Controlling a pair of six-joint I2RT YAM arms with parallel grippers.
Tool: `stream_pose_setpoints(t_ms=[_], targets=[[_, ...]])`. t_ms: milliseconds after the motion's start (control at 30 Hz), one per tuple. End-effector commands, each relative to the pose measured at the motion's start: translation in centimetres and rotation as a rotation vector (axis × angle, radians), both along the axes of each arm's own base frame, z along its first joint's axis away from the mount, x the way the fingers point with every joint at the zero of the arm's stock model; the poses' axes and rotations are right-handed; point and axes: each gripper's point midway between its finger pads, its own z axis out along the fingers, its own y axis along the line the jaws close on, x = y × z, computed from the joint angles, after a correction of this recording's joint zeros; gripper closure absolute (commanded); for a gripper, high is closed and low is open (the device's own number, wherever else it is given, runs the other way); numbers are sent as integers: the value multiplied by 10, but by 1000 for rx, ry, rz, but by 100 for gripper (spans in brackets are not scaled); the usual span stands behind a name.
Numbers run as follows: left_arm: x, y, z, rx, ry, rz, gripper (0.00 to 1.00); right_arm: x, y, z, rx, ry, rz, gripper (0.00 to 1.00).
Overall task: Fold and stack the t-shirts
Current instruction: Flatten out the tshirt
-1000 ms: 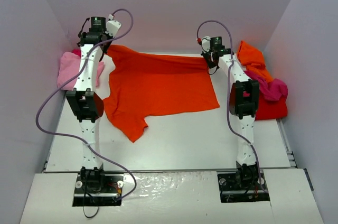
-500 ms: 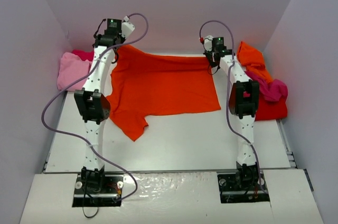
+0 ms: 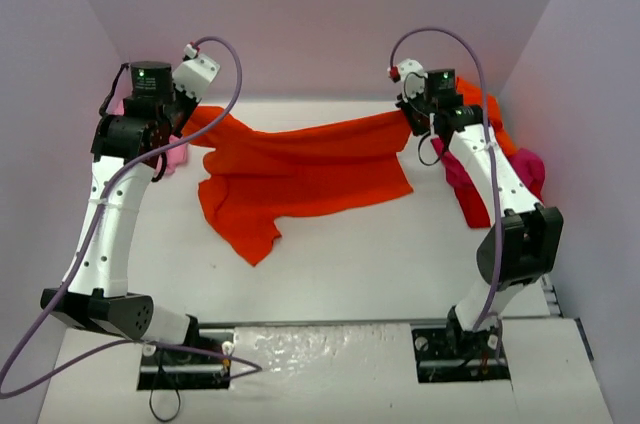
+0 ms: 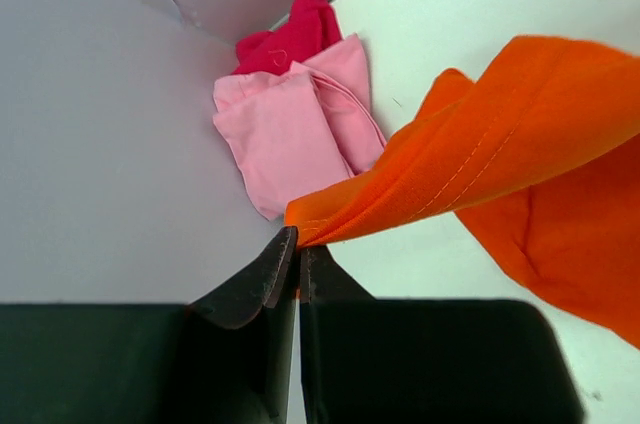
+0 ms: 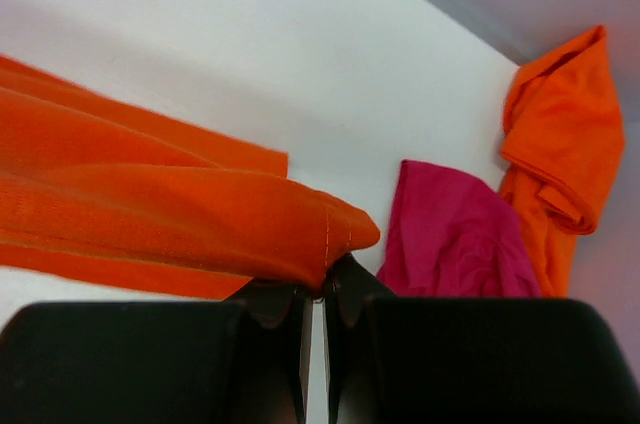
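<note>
A bright orange t-shirt [image 3: 300, 169] hangs stretched between my two grippers, its far edge lifted off the white table [image 3: 350, 264] and its lower part still lying on it. At the shirt's far-left corner, my left gripper [image 3: 188, 116] [image 4: 297, 244] is shut on the orange hem [image 4: 520, 114]. My right gripper [image 3: 410, 126] [image 5: 322, 279] is shut on the far-right corner of the same shirt [image 5: 150, 214]. One sleeve trails toward the near left.
A folded light pink shirt [image 4: 290, 124] with a red one [image 4: 290, 34] behind it lies in the far-left corner by the wall. At the far right sit a crumpled orange shirt [image 5: 560, 134] [image 3: 488, 109], a magenta one [image 5: 455, 234] [image 3: 527, 169] and red cloth [image 3: 470, 202].
Both arms have drawn up and outward, lifting the orange shirt's far edge off the table. The left arm swung left, the right arm right. Both grips held.
</note>
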Motion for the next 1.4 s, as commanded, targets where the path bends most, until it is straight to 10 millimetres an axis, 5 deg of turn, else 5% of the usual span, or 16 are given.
stream_pose_setpoints(t_ms=[0,233,767,867,1067,1367], targets=[[-17,-10,-30,-22,61,-10,100,-43,28,-48,-42,170,137,100],[-40,-16,-47,-26,105,-40,100,-78,55,-65,12,269,258,100],[-61,-17,-129,-1,285,-45,100,-160,44,-193,-177,800,447,77],[-61,-16,-135,3,303,-41,100,-160,44,-207,-187,836,457,75],[-60,-14,-138,18,307,-30,100,-154,56,-209,-176,834,488,63],[-63,-15,-141,11,312,-31,100,-145,54,-171,-252,695,440,59]])
